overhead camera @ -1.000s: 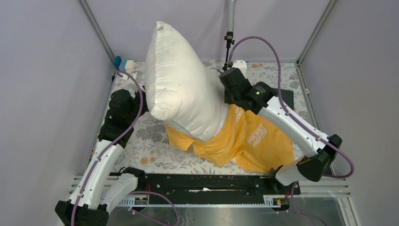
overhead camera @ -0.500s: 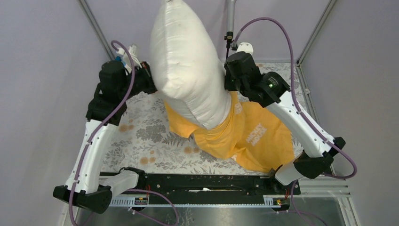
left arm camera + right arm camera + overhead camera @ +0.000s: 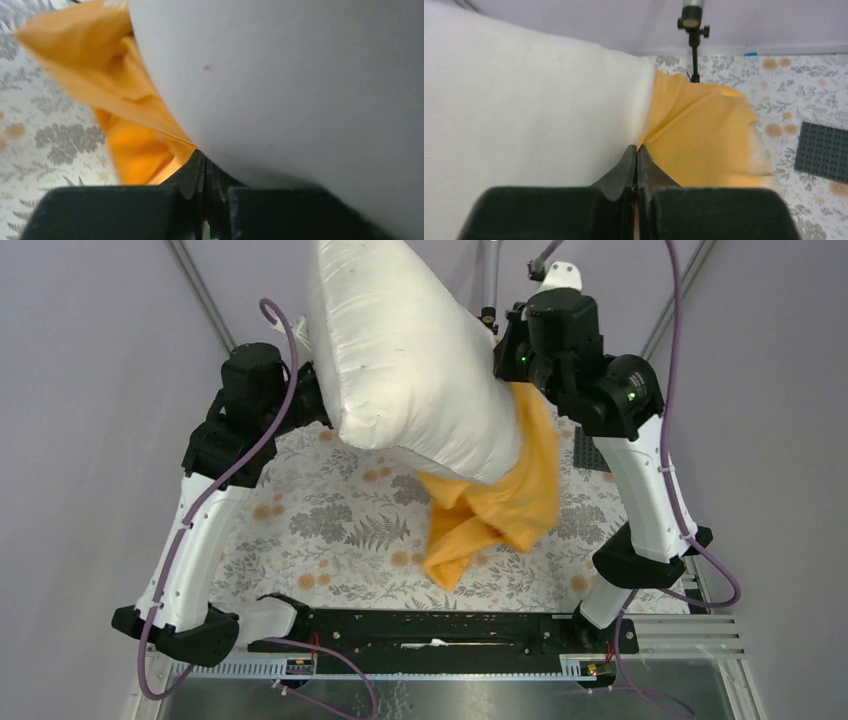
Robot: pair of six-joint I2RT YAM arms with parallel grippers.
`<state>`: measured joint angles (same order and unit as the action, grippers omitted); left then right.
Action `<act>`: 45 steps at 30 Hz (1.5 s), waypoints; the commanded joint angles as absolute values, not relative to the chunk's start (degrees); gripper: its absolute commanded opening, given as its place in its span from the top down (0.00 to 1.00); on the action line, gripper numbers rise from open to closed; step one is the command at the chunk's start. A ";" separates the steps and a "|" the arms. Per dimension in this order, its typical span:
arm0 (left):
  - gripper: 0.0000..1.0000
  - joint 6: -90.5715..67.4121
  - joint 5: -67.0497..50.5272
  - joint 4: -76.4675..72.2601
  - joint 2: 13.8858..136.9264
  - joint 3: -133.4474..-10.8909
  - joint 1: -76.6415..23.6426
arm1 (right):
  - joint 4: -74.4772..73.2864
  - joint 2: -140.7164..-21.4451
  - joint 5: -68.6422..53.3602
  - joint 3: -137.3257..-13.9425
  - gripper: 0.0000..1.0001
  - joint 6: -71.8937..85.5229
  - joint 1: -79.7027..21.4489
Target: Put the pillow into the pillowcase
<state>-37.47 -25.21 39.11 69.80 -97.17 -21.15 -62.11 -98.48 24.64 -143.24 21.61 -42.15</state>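
Top external: 1 pillow (image 3: 410, 360), 1 pillowcase (image 3: 490, 510)

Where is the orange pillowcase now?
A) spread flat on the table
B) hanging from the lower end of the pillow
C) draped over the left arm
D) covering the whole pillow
B: the pillowcase hangs crumpled under the pillow, which is mostly bare white.

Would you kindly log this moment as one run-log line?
left pincer: shut on pillowcase | right pincer: shut on pillowcase | pillow: aloft, lower end inside pillowcase | pillowcase: hanging under pillow
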 commanded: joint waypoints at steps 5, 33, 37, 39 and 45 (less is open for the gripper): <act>1.00 -38.01 -17.87 39.21 73.55 -126.82 -23.64 | -52.67 -94.00 23.35 -126.36 1.00 23.28 -44.98; 1.00 -32.40 -16.24 34.11 72.16 -90.74 -24.58 | -40.91 -77.11 20.26 -91.32 1.00 24.24 -41.02; 1.00 -30.59 -15.34 33.42 70.75 -88.46 -24.13 | -35.71 -70.39 14.05 -80.59 1.00 24.32 -41.07; 1.00 -30.19 -15.51 33.40 70.46 -87.80 -24.01 | -36.34 -69.17 11.19 -78.79 1.00 23.29 -41.10; 1.00 -29.90 -17.58 32.59 68.64 -86.46 -23.91 | -40.79 -67.34 2.31 -78.41 0.92 20.30 -41.21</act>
<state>-31.24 -14.83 37.95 71.09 -86.94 -23.94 -40.38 -69.23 11.09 -78.59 22.63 -40.82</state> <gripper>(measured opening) 0.010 0.052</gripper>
